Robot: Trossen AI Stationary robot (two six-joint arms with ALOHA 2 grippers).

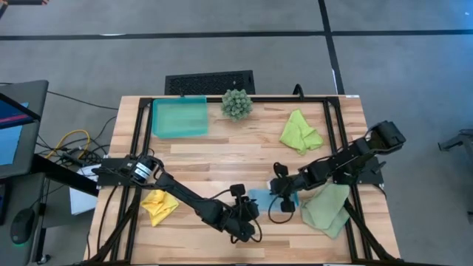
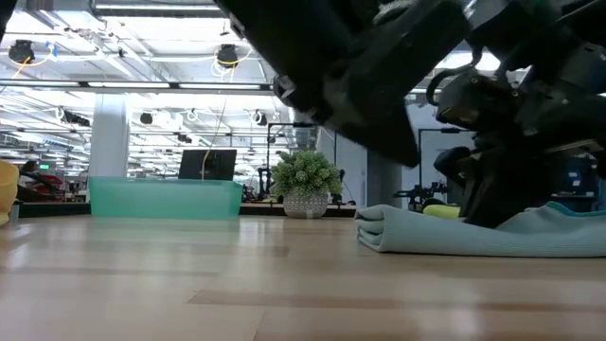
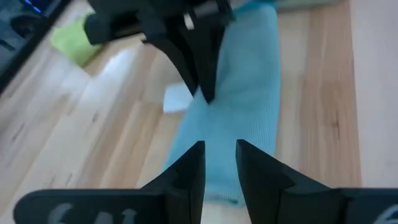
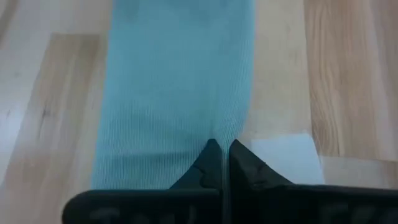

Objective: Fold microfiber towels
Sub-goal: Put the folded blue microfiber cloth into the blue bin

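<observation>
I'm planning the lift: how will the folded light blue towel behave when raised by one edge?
Probably floppy: the light blue towel lies in soft rounded folds. It likely drapes and unfolds, since the right gripper pinches only its edge. Looks light and ribbed, so unlikely to slip.

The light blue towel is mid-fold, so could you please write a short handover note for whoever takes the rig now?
Right gripper: shut on the light blue towel at one edge.
Left gripper: jaws slightly apart over the same towel, grip unclear.
Light blue towel: folded into a strip, table's front centre.
Lime green towel, yellow towel and pale sage green towel: crumpled, not yet folded.
Left: finish the blue, fold three.
</observation>
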